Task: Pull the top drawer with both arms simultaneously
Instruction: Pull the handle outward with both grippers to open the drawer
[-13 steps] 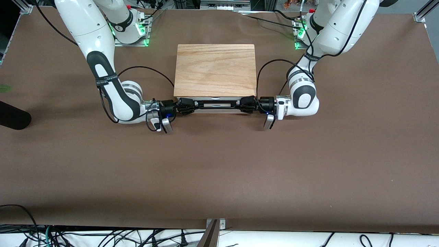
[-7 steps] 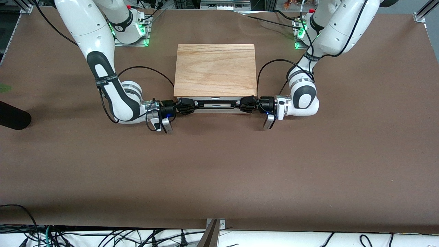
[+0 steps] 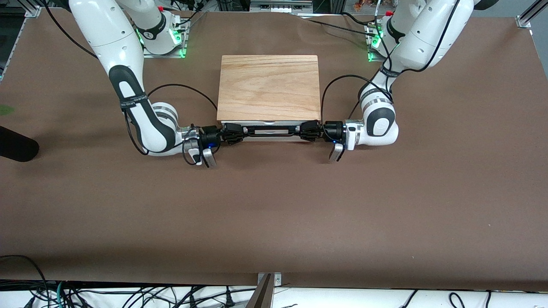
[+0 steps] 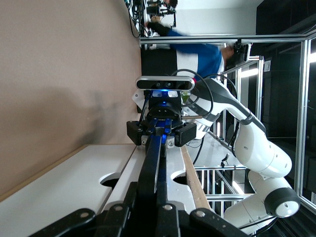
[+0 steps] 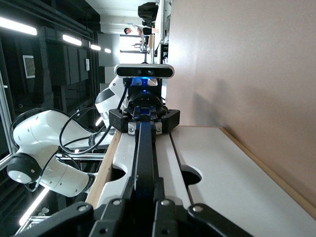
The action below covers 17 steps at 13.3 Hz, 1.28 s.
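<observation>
The top drawer (image 3: 269,133), a shallow tray with a white front panel and a long black wire bar handle (image 3: 269,129), sits at the centre of the front view, just under the lower edge of the cabinet's wood-grain top (image 3: 269,87) on the brown desk (image 3: 274,214). We hold the bar at both ends: our right hand (image 3: 234,131), a black two-finger one, is clenched on the end toward the right arm's side, and our left hand (image 3: 306,130) is clenched on the other end. In the left wrist view the bar (image 4: 150,163) runs straight to the right hand (image 4: 160,134); the right wrist view mirrors this.

Compared with a second ago, both wrists have shifted only slightly and the drawer front shows barely more white. We judge the pull has hardly begun: the drawer looks almost closed, and the even, joint draw toward the lower frame remains to be done.
</observation>
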{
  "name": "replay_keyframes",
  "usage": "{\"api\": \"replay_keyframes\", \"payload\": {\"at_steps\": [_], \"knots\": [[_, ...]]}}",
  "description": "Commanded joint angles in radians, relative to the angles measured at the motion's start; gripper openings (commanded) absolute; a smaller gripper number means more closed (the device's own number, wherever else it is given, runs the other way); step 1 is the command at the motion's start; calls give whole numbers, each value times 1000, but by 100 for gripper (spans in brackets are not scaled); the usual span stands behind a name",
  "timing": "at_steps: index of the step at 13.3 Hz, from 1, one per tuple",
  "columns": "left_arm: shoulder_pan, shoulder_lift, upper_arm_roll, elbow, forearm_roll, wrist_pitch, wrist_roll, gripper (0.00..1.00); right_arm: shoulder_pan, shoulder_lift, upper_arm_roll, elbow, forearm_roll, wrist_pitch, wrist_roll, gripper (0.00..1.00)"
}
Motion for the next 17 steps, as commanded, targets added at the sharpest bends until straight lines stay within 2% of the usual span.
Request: {"api": "replay_keyframes", "payload": {"at_steps": [1, 13, 17], "knots": [[-9, 57, 9, 34, -8, 2, 56, 0, -28, 38, -4, 124, 22, -41, 55, 1], [-5, 175, 46, 208, -5, 2, -6, 0, -74, 161, -5, 403, 19, -29, 233, 2], [-6, 221, 66, 288, -5, 2, -40, 0, -80, 172, -5, 460, 19, -18, 270, 2]]}}
